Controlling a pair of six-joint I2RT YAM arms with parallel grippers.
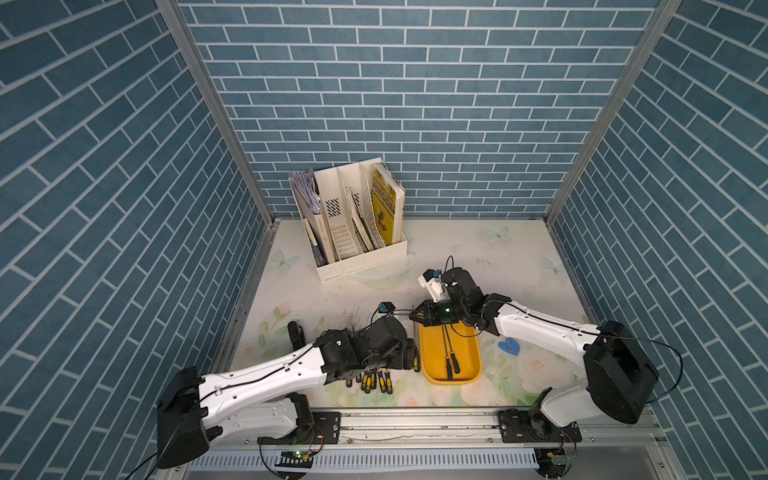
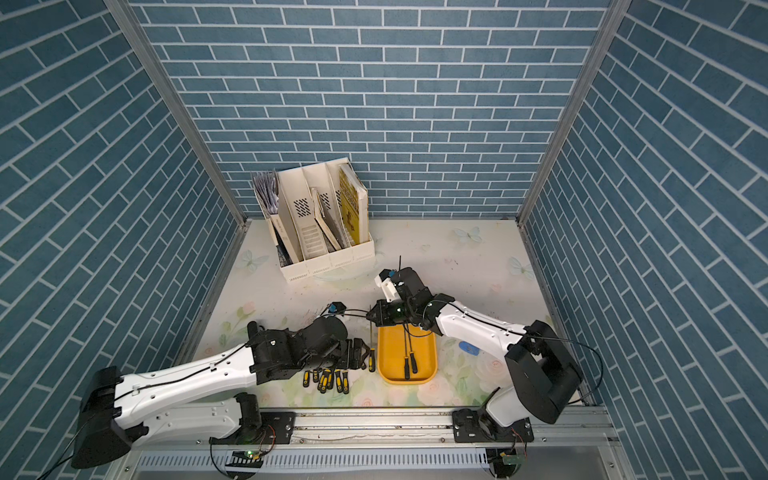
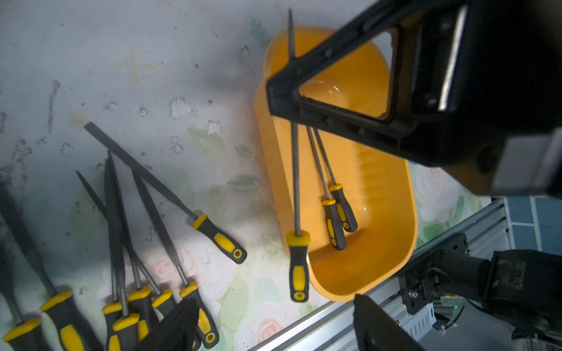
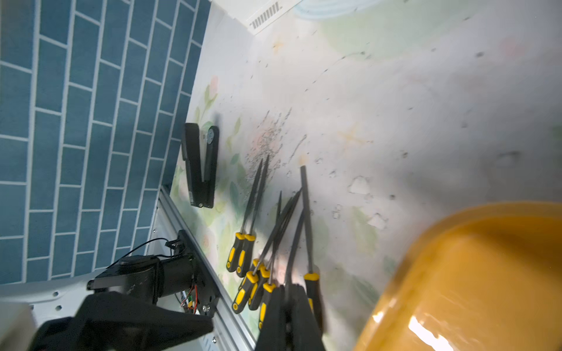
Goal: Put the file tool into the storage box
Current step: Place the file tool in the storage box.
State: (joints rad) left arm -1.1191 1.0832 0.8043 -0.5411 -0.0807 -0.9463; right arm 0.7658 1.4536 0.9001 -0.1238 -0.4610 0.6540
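File [image 3: 299, 264], a slim grey steel rod with a black-and-yellow grip, is held above the left rim of the box [image 3: 383, 218]. Its grip hangs outside the near corner and its tip pokes past the far end. The right pincer [image 1: 414, 318] is clamped tight on the shaft near the tip. The left pincer [image 3: 273, 307] stands wide apart and empty just beside the grip. The box, a glossy orange plastic trough with rounded corners, holds two thinner files [image 3: 334, 225] side by side on its smooth floor, with bare room to their right. Loose files [image 3: 219, 238] fan out on the scuffed, flower-printed table [image 1: 478, 257] left of the box. Their grips point toward the metal rail [image 1: 415, 422], which runs close by the box's near end. The table right of the box is mostly open.
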